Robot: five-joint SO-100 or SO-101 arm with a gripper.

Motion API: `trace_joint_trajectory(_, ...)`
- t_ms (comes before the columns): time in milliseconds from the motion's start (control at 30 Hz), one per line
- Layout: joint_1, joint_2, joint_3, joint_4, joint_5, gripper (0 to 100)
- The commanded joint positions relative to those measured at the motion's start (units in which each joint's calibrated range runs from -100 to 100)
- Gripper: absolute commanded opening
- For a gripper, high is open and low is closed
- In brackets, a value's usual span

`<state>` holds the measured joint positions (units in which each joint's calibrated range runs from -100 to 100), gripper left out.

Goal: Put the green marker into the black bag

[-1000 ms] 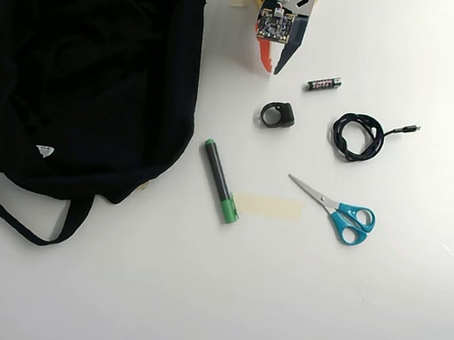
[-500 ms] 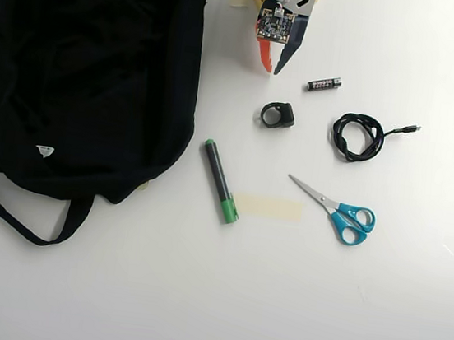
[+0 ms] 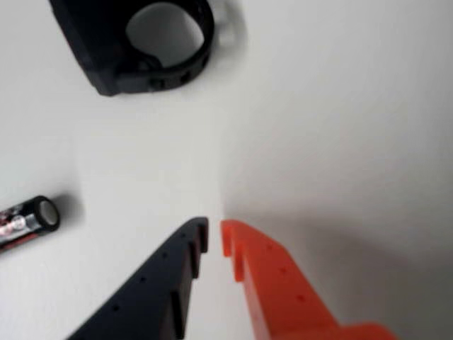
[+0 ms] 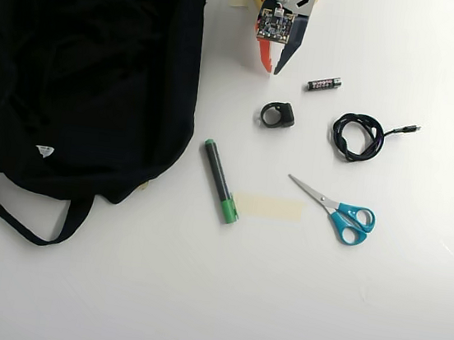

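A: Where is everything right now?

B: In the overhead view the green marker (image 4: 220,182) lies flat near the middle of the table (image 4: 276,309), just beside the black bag (image 4: 82,69), which fills the far-left corner. The marker's green cap points toward the near edge. The end effector (image 4: 271,66) sits at the far edge, well apart from the marker, its two fingers nearly together and holding nothing; the wrist view shows only a thin slit between the black and the orange finger.

A: So what should the reach look like?

B: I'd say the fingers need to spread first, then travel toward the near edge, passing to the left of the black ring-shaped clip (image 4: 278,115). The battery (image 4: 324,84), coiled cable (image 4: 358,136) and scissors (image 4: 336,211) all lie toward the right edge, out of the way.

A: And the grip?

B: Probably best across the dark barrel, mid-length, with the wrist turned so the fingers straddle it squarely; it looks round and could roll if nudged from one side.
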<state>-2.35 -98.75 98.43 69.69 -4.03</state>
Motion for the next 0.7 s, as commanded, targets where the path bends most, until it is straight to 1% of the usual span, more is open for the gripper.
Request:
trace_joint_trajectory(0,0.2,-0.8,0.9,3.0,0.1,2)
trace_joint_trajectory(667,-0.1,-0.8,0.9,3.0,-0.2,2)
